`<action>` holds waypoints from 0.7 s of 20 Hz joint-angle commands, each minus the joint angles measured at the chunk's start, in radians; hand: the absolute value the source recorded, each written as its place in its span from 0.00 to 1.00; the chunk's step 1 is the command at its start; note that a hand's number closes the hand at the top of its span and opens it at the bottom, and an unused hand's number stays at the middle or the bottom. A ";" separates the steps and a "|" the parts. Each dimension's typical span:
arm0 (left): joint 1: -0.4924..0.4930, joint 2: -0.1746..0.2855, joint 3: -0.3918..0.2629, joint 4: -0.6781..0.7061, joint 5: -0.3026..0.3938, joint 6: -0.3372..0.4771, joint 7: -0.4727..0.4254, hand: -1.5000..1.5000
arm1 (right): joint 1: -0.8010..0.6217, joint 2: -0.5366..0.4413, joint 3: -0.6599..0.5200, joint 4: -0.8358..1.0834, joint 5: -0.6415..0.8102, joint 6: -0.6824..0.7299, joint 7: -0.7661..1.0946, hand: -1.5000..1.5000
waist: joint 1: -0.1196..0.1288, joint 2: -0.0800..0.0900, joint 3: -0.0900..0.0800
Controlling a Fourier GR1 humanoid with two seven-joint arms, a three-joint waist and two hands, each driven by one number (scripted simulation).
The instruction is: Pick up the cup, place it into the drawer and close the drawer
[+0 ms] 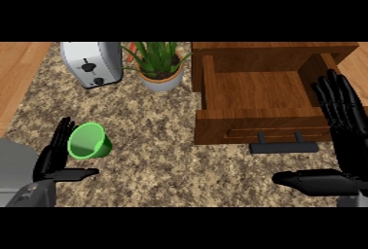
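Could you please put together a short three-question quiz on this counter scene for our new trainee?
1. True or false: the drawer stands open.
2. Multiple choice: the green cup lies nearest to A) the toaster, B) the left hand, C) the drawer's handle.
3. Fill in: between the toaster and the drawer stands a potted ____.
Key: 1 true; 2 B; 3 plant.
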 commanded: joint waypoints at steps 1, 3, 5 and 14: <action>-0.012 -0.033 -0.001 0.020 -0.005 -0.048 -0.104 0.00 | -0.029 -0.001 0.028 0.026 0.037 0.000 0.000 0.00 | 0.000 0.003 -0.001; 0.010 0.015 -0.002 0.017 -0.001 -0.136 -0.106 0.00 | -0.009 -0.004 -0.008 -0.006 0.001 -0.001 0.015 0.00 | 0.003 -0.001 0.000; -0.019 -0.011 0.001 0.022 0.004 -0.132 -0.084 0.00 | 0.015 0.025 0.028 -0.019 0.016 -0.010 0.005 0.00 | -0.006 0.002 -0.001; -0.056 -0.039 0.006 -0.014 0.035 -0.258 -0.076 0.00 | -0.035 0.015 0.007 0.043 0.020 -0.010 -0.008 0.00 | 0.002 0.005 -0.001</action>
